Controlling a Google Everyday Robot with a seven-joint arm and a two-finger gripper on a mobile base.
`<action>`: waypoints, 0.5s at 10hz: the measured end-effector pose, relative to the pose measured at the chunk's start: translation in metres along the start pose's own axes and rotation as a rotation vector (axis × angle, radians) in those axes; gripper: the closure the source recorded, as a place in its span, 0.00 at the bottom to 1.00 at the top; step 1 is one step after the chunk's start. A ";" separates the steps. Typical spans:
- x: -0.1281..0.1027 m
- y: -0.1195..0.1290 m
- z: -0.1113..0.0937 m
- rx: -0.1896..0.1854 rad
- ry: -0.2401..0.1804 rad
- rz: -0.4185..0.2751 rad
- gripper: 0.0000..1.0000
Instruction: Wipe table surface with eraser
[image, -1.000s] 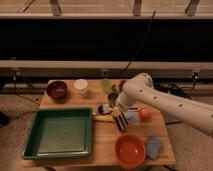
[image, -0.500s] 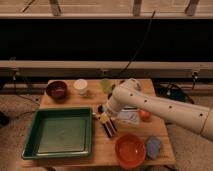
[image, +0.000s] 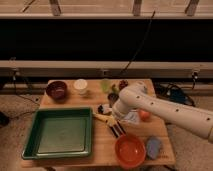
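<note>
**Arm shifted slightly; eraser held above table**

Since the earlier frames the arm (image: 165, 112) has shifted only slightly, and its wrist stays just right of the table centre, roughly where it was before.

The gripper (image: 114, 119) sits low over the table centre, just right of the tray (image: 60, 134). Its fingers are shut; what they clamp is largely hidden by the wrist. The eraser (image: 117, 130) shows as a dark striped block directly below the gripper, hanging over the planks just above the orange bowl (image: 130, 150). By judgement, it is held at an angle above the wood.

A white-handled brush (image: 104, 118) and a yellow banana lie beside the gripper. The sponge (image: 153, 147) rests right of the bowl. Cups and a dark bowl (image: 56, 90) line the far edge, leaving the centre strip as the wiping lane.
</note>
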 end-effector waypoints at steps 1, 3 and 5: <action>0.016 -0.009 0.000 0.011 0.028 0.015 1.00; 0.032 -0.021 -0.001 0.038 0.054 0.035 1.00; 0.043 -0.032 -0.004 0.070 0.071 0.048 1.00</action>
